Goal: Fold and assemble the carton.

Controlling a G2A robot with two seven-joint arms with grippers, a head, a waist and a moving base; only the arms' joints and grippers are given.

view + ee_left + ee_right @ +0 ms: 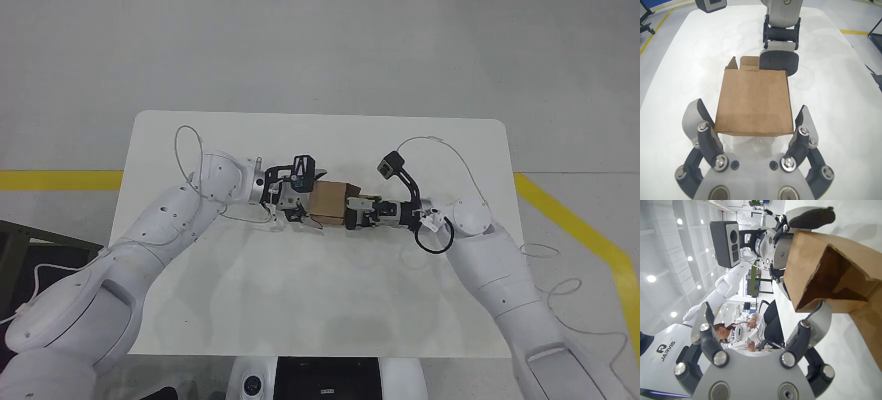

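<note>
Over the middle of the white table (300, 310), a little toward its far edge, a brown carton (333, 200) is seen. One end is between the open fingers of the left gripper (750, 106). The right gripper (762, 308) is spread wide, one finger set against the carton's open, flapped end.

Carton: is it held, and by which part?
Neither gripper is closed on the carton: the left gripper is open around one end; the right gripper is open, with one jaw at the other, open end.
</note>
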